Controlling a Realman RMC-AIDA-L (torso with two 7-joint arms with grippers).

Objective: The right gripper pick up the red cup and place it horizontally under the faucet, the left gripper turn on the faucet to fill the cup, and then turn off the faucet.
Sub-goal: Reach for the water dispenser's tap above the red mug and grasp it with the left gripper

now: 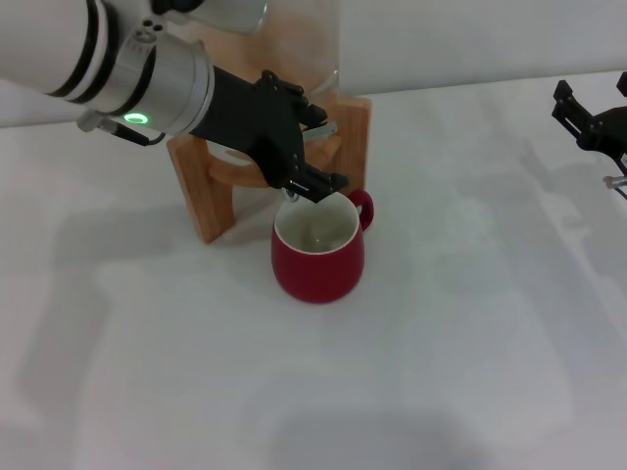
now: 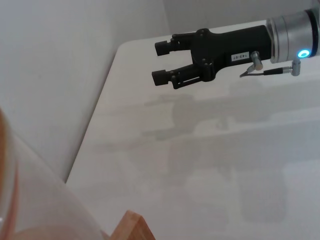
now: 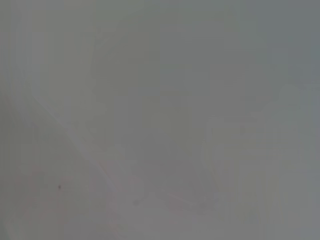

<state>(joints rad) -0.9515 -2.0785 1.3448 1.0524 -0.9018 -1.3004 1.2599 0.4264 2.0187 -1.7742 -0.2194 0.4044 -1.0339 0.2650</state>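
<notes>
A plain white table (image 1: 451, 372) fills the scene, with a pale wall behind it. Nearest, at the centre, the red cup (image 1: 317, 252) stands upright on the table, its white inside showing and its small handle pointing to the far right. Just beyond its far rim, the left gripper (image 1: 315, 183) reaches in from the left, its black fingers (image 1: 306, 176) open at the faucet (image 1: 294, 192) above the cup's mouth. Behind them stands the wooden stand (image 1: 209, 204) carrying the glass dispenser (image 1: 294, 39). At the far right edge the right gripper (image 1: 595, 103) hovers well apart, fingers spread and holding nothing.
</notes>
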